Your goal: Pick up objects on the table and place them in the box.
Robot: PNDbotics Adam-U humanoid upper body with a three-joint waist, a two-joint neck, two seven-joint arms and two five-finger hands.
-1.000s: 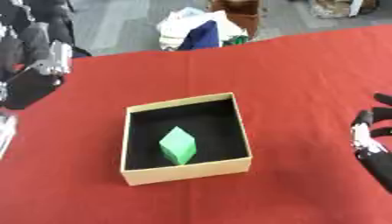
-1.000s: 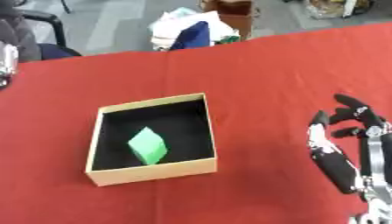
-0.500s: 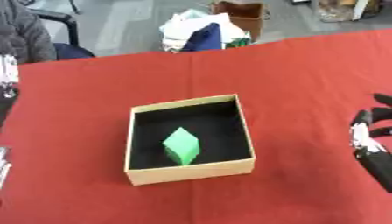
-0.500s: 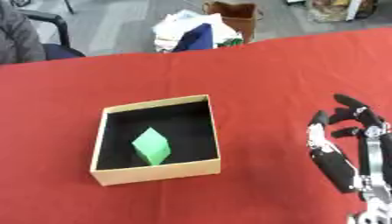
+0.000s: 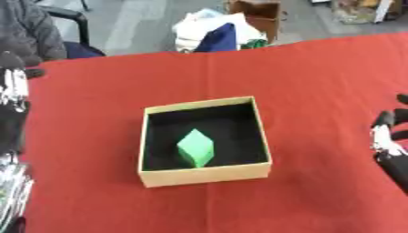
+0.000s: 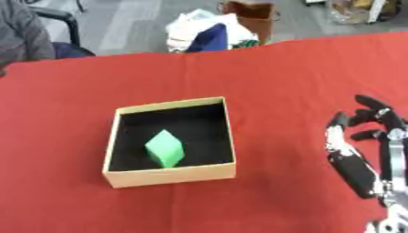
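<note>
An open tan cardboard box (image 5: 206, 173) with a black inside stands in the middle of the red table (image 5: 318, 77). A green block (image 5: 196, 147) lies inside it, left of centre. My right hand (image 6: 368, 152) rests open to the right of the box, fingers up and spread, holding nothing. My left hand (image 5: 12, 93) shows only partly at the left edge, well apart from the box. No other loose object is visible on the table.
Beyond the table's far edge lie a heap of white and dark blue cloth (image 5: 213, 32) and a brown bag (image 5: 257, 12) on the floor. A person in a grey jacket (image 5: 30, 32) sits on a chair at the upper left.
My left hand has come down from the upper left corner to the left edge. The right hand, the box and the green block have stayed put; the view shifted slightly.
</note>
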